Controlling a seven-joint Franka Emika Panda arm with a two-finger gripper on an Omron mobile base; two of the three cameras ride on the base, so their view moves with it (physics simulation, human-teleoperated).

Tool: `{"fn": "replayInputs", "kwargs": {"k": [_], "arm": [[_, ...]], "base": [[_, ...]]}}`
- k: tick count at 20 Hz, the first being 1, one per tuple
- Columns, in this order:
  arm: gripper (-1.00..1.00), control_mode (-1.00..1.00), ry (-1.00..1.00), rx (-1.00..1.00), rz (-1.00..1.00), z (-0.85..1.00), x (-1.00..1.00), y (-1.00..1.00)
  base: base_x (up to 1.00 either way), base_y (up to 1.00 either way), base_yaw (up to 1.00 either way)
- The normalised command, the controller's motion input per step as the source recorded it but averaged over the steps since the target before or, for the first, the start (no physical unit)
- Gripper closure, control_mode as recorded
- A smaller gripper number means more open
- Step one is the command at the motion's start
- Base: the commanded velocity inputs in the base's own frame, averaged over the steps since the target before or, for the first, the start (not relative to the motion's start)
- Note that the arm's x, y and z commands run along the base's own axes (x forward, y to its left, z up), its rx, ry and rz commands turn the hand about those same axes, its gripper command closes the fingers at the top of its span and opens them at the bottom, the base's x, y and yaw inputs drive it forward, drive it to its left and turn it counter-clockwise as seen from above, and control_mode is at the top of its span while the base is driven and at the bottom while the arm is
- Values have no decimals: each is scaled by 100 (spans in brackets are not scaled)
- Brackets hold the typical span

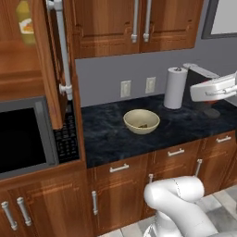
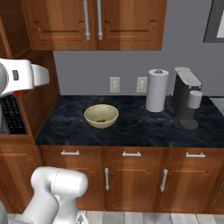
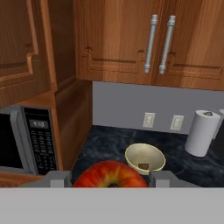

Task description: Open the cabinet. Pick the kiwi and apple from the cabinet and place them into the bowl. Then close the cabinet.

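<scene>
Pincer (image 3: pixel 109 181) grips apple (image 3: pixel 109 175) — seemingly.

Bare counter (image 2: pixel 131 127) rings the bowl (image 2: pixel 101 115) — paper towel roll (image 2: pixel 156 90) stands well right.

In the hand view the glossy red apple (image 3: pixel 110 174) shows its upper half alone, the rest cut off at the bottom. A small dark thing lying in the cream round bowl (image 3: pixel 132 154) is too small to name. The tall yellow bottle (image 1: pixel 25 22) behind the open reddish-brown cabinet door (image 1: pixel 50 65) is blurred and cropped by the left base view's top edge.
</scene>
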Motion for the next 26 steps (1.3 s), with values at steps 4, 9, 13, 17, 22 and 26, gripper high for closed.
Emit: {"fn": "replayInputs", "kwargs": {"k": [4,9,13,17,22,26], "arm": [[100,100,0,0,0,0,0,0],[100,100,0,0,0,0,0,0],[100,100,0,0,0,0,0,0],[100,100,0,0,0,0,0,0],[100,100,0,0,0,0,0,0],[100,100,0,0,0,0,0,0]], "base": [[42,-19,0],[43,-19,0],[43,-19,0],[42,-19,0],[40,-21,0],[39,-23,0]]}}
